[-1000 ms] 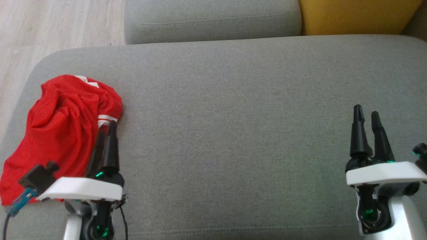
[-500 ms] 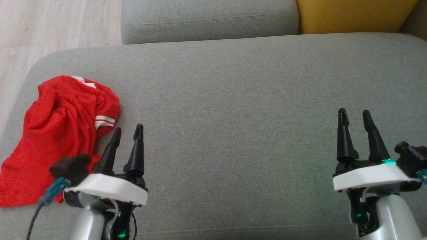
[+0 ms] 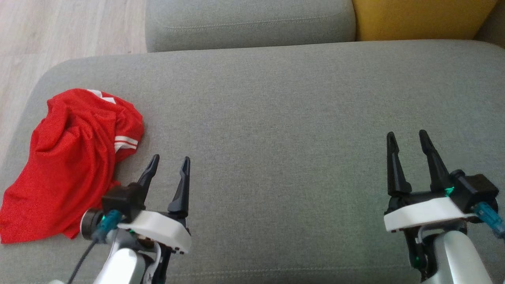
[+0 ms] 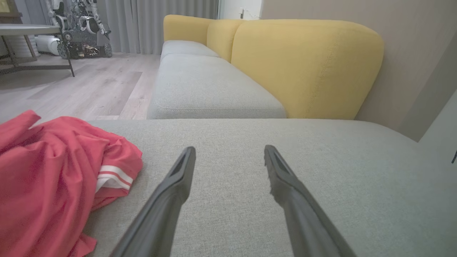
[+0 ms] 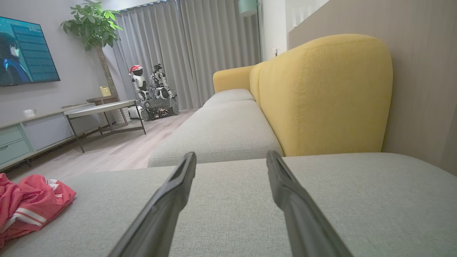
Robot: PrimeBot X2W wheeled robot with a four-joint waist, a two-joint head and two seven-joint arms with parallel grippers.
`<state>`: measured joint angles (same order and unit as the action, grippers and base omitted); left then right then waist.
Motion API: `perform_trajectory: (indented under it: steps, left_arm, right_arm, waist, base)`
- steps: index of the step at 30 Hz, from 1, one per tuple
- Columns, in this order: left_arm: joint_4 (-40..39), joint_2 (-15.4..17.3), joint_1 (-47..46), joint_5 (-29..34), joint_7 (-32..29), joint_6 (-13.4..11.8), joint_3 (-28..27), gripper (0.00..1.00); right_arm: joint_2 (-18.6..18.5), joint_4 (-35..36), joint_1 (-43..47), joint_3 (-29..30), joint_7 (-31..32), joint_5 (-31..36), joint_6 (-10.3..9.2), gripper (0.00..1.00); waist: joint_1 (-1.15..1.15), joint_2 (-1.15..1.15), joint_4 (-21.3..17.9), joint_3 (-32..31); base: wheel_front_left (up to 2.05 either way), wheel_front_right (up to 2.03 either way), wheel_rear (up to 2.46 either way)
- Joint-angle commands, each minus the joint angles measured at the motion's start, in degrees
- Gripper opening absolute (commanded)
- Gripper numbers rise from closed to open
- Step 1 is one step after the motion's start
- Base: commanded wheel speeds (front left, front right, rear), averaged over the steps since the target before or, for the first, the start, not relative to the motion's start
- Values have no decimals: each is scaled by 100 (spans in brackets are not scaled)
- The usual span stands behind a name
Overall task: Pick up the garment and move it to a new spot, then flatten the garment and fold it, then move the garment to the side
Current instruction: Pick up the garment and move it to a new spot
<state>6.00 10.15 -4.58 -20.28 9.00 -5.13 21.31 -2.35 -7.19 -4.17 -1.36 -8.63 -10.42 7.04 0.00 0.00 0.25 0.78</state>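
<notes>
The shirt [image 3: 71, 165] lies at nine o'clock from the left gripper [image 3: 170, 159], the nearer one. It and the right gripper [image 3: 406, 134] gape wide, holding nothing.

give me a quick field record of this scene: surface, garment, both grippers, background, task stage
surface: grey sofa seat
garment: red garment with white stripes, crumpled in a heap at the seat's left end
left gripper: open, empty, fingers just right of the garment and clear of it
right gripper: open, empty, over bare seat on the right
background: yellow backrest, wood floor
task stage: garment not yet flattened or folded
</notes>
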Motion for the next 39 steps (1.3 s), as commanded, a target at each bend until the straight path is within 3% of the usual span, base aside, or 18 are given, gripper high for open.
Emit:
perform_trajectory:
  steps: [1,10,14,20,26,32,39]
  left_arm:
    - [-156,157,-388,227,88,-104,-25,100]
    - [-153,433,-599,830,238,-705,548,100]
    - [-259,309,-528,511,305,-831,408,100]
    - [-197,-136,-231,-64,406,-410,-281,100]
    - [168,-404,-116,335,506,131,-649,100]
    - [288,-573,-138,926,600,373,-857,100]
    - [348,-682,-189,1095,600,541,-1065,100]
  right_arm:
    - [-44,183,-302,-146,-122,238,34,100]
    - [-47,182,-337,-284,-273,758,37,100]
    - [-48,97,-330,-281,-341,686,39,100]
    - [-50,-209,-320,-261,-442,81,41,100]
    - [-52,-482,-383,-332,-543,131,43,100]
    - [-53,-530,-443,-388,-637,478,45,100]
    - [-53,-528,-440,-414,-637,460,45,100]
  waist:
    - [0,0,3,0]
    - [0,0,13,4]
    - [0,0,25,5]
    - [0,0,44,-13]
    - [0,0,49,-27]
    - [0,0,57,-12]
    - [0,0,336,31]
  base:
    - [0,0,0]
    - [0,0,0]
    - [0,0,0]
    - [0,0,0]
    - [0,0,0]
    - [0,0,0]
    - [0,0,0]
